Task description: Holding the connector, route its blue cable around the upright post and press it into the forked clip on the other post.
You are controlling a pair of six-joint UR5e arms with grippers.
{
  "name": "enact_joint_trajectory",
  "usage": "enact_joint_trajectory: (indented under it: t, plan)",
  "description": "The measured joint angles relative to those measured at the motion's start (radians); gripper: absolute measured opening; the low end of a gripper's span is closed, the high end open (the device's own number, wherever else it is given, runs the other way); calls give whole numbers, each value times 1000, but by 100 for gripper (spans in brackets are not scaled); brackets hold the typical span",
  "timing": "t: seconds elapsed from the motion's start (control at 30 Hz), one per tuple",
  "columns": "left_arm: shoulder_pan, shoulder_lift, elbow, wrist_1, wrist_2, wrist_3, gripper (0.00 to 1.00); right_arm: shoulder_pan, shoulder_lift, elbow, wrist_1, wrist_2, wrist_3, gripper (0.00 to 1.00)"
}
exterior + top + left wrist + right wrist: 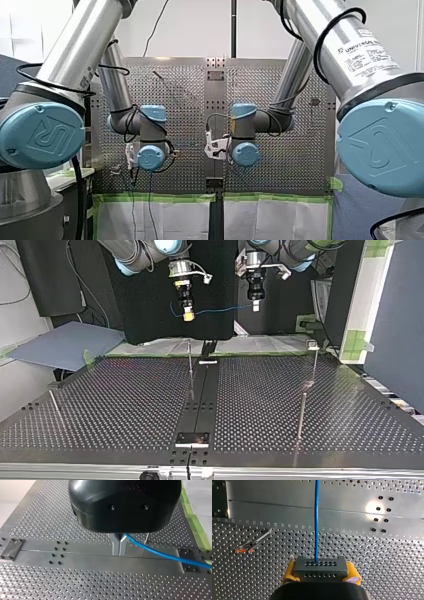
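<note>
Right wrist view: the right end effector (321, 572) is clamped on the grey connector (320, 566), with yellow pads (290, 571) pressed against both of its ends. The blue cable (316, 517) is seen leaving the connector's face and running straight ahead, across the centre rail (274, 510) of the perforated counter (374, 562). A thin post (254, 543) is seen aslant just short of the rail, off to one side of the cable.

Left wrist view: the left end effector (119, 546) is closed on the cable, and its metal fingers (115, 545) meet directly above the rail. From there the cable is led off sideways along the rail. The connector falls outside this view.

Top view: only here are both end effectors seen together. They are held high beyond the rail's far end, one to each side of it, with the cable strung in the air between them. The upright post (190, 362) stands just beside the rail. A farther post (314, 362) and a nearer post (301, 415) stand well apart from the rail, on the left end effector's side. Which of them carries the forked clip cannot be told.

Front view: both wrists are shown flanking the rail, and the fingers are hidden behind the wrist joints.
</note>
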Motion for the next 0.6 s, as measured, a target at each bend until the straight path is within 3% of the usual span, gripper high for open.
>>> enact_joint_trajectory:
  t: [0.33, 0.4, 0.6]
  plan:
    - [0, 0, 0, 0, 0, 0, 0, 0, 0, 0, 0, 0, 0, 0]
    - [0, -2, 2, 2, 2, 2, 5, 0, 0, 0, 0, 0, 0, 0]
    - [-1, -37, 20, 37, 29, 35, 5, 7, 27, -27, 27, 27, -18, 0]
